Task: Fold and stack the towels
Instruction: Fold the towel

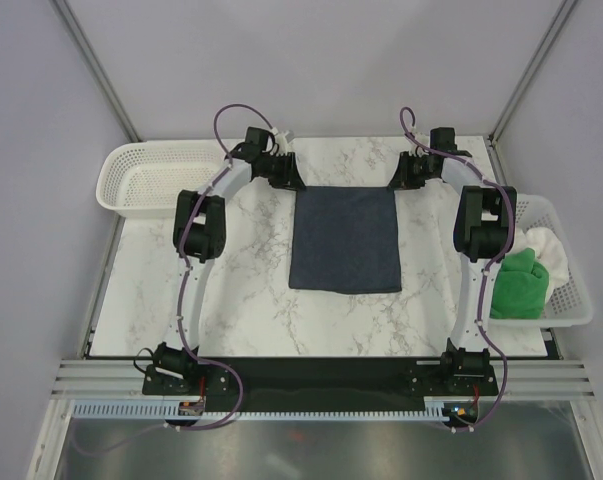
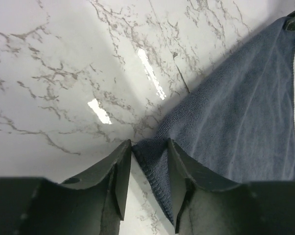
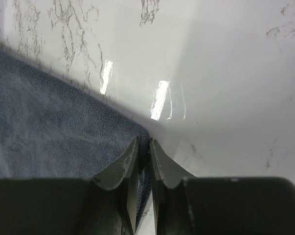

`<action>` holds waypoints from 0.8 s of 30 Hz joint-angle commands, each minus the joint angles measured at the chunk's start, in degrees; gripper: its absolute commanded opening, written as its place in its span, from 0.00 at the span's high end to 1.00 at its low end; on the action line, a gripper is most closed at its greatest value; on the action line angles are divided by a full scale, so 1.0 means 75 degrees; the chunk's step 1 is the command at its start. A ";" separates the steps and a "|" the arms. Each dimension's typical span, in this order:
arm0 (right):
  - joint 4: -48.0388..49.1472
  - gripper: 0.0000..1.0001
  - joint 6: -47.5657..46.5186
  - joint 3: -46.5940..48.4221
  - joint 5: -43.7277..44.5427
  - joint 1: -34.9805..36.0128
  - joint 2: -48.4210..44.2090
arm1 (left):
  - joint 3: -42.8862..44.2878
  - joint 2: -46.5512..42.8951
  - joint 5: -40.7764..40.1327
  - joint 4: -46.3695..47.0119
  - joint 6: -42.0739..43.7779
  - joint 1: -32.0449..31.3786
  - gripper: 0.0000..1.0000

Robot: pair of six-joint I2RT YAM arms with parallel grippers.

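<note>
Navy towel (image 1: pixel 344 240) lies flat in the middle of the marble table (image 1: pixel 241 290), roughly rectangular, with its far edge between the two arms. The left gripper (image 1: pixel 286 178) sits at the towel's far left corner. In the left wrist view we see its jaws spread, one either side of the corner. The cloth bunches in the gap and touches the right-hand finger, but it is not squeezed tight. The right gripper (image 1: pixel 403 178) is at the far right corner. In the right wrist view we see its jaws almost pressed together, pinching the towel's edge in the thin slit between them.

The green towel (image 1: pixel 516 285) and the white towel (image 1: pixel 543 250) sit crumpled together in the white mesh basket (image 1: pixel 579 305) at the table's right edge, white beyond green. A second mesh basket (image 1: pixel 116 190) sits at the far left corner, well apart from the navy towel.
</note>
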 commanded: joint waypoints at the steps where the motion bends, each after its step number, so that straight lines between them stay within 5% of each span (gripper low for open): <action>1: 0.0070 0.78 -0.0116 0.0320 -0.0166 -0.0006 -0.0038 | 0.0166 0.0263 0.0288 -0.0061 -0.0246 -0.0223 0.64; 4: 0.0093 0.82 -0.0081 0.0344 -0.0166 -0.0006 -0.0026 | 0.0154 0.0229 0.0242 -0.0061 -0.0351 -0.0235 0.80; 7: 0.0081 1.00 -0.0034 0.0379 -0.0096 -0.0006 -0.0038 | 0.0107 0.0123 -0.0074 -0.0061 -0.0421 -0.0200 0.98; 24: 0.1007 1.00 0.0389 -0.0265 0.0607 0.0510 -0.1009 | -0.0079 -0.1059 -0.0158 0.0278 -0.1113 0.0445 0.98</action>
